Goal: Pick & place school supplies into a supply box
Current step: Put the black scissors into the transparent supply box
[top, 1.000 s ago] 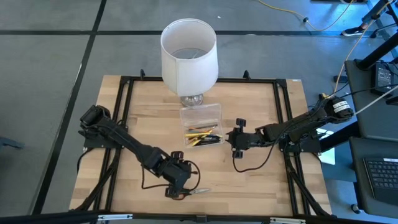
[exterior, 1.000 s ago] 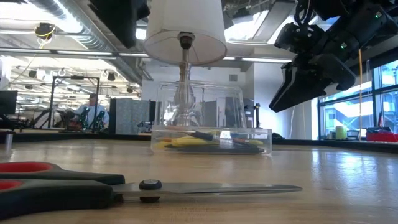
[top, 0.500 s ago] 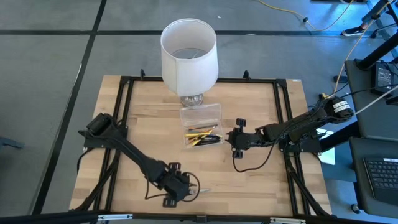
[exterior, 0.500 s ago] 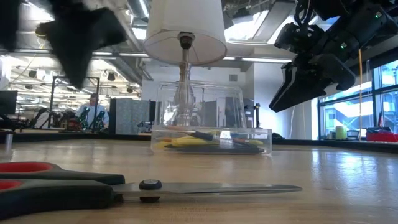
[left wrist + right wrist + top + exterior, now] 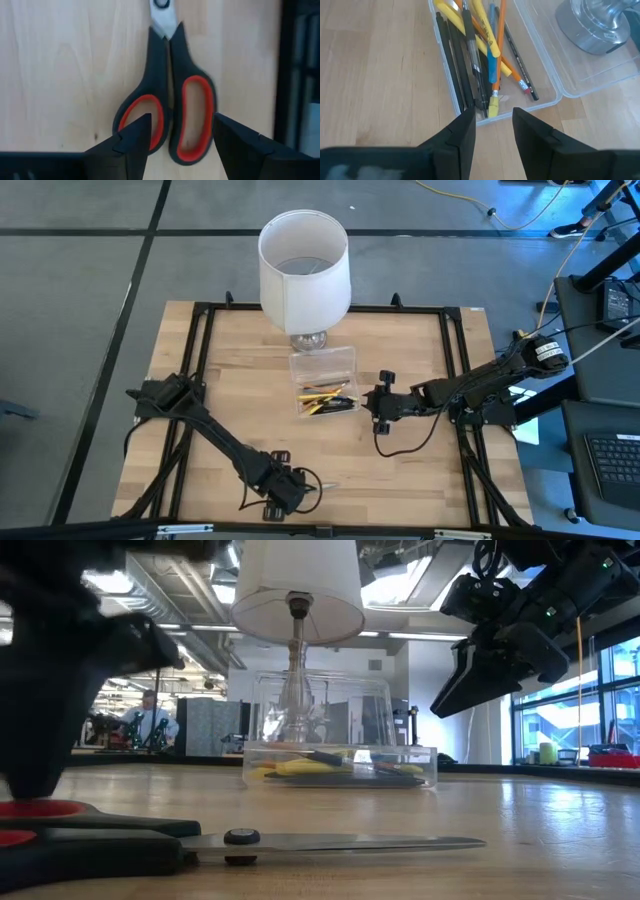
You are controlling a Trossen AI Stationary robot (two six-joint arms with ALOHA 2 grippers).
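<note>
The scissors (image 5: 170, 110), black with red-lined handle loops, lie flat on the wood near the table's front edge (image 5: 318, 487), blades toward the right (image 5: 350, 842). My left gripper (image 5: 181, 124) is open and points down over the handle loops, one finger at each outer side (image 5: 288, 492). The clear supply box (image 5: 325, 395) rests on the table's middle with several pens and pencils (image 5: 485, 45) inside. Its lid (image 5: 322, 363) lies open behind it. My right gripper (image 5: 493, 114) hangs open, with nothing between its fingers, just right of the box (image 5: 383, 405).
A white-shaded lamp (image 5: 303, 265) on a glass base stands right behind the box lid. A black frame (image 5: 200, 340) runs along the table's sides. Bare wood lies left of the box and between the box and the scissors.
My left gripper has come down and toward the table's near edge, onto the scissors' handle end, tipping steeper; in the low view it now fills the left side just above the handles. The scissors have not moved.
</note>
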